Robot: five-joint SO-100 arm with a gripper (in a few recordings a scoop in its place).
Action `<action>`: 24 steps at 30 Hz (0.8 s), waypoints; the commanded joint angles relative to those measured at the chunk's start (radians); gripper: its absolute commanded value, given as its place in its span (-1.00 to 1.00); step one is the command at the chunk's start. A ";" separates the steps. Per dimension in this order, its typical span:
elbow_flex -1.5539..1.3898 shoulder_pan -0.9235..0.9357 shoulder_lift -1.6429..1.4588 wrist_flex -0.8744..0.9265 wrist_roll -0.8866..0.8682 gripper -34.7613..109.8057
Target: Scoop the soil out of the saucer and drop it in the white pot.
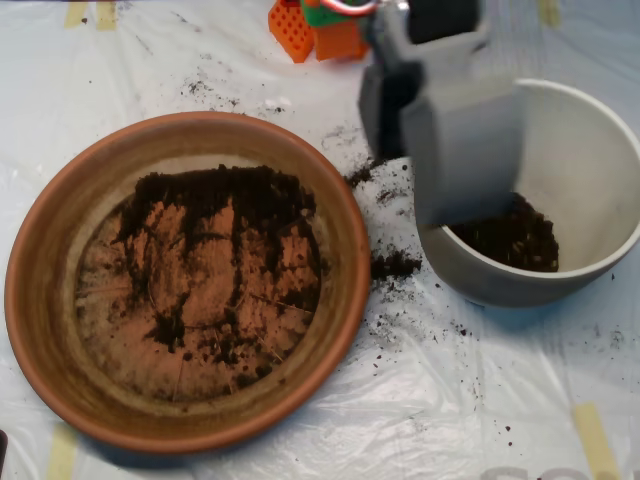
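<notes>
My gripper [462, 150] hangs over the white pot [590, 150], jaw gap hidden; the soil [250, 200] is light, crumbly, best scooped from beneath where it lies thickest in the saucer [60, 240].

Matt grey plastic gripper [462, 150]; left of it a matt, earthy terracotta saucer [40, 300]; beneath, a smooth white pot [590, 190]; glossy, crinkled plastic sheet [400, 400] covers the worktop.

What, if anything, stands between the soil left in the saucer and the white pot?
Nothing visible blocks the way. Between the saucer and the white pot lie only spilled crumbs on the plastic sheet. The pincer hangs over the pot's left rim, above the soil route's end.
</notes>
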State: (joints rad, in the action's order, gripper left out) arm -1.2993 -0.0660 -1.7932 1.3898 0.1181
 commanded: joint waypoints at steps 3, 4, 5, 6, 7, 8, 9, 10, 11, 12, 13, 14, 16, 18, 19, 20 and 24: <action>-0.428 0.198 -0.281 -0.163 0.049 -0.05; -0.497 0.229 -0.307 -0.189 0.061 -0.05; -0.558 0.253 -0.325 -0.210 0.072 -0.05; -0.601 0.278 -0.331 -0.219 0.080 -0.04; -0.638 0.298 -0.331 -0.229 0.086 -0.04; -0.676 0.318 -0.333 -0.242 0.087 -0.04; -0.712 0.336 -0.333 -0.252 0.087 -0.04; -0.744 0.350 -0.330 -0.262 0.092 -0.04; -0.776 0.364 -0.330 -0.276 0.095 -0.04; -0.808 0.376 -0.330 -0.288 0.091 -0.04; -0.839 0.379 -0.328 -0.301 0.091 -0.04; -0.867 0.380 -0.324 -0.314 0.091 -0.04; -0.908 0.383 -0.310 -0.344 0.094 -0.06; -0.916 0.388 -0.268 -0.350 0.092 -0.07; -0.910 0.385 -0.238 -0.344 0.100 -0.06; -0.896 0.383 -0.199 -0.330 0.103 -0.06; -0.726 0.380 0.014 -0.216 0.160 -0.05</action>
State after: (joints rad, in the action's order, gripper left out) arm -2.1506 0.3114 -1.8745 1.1014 0.2286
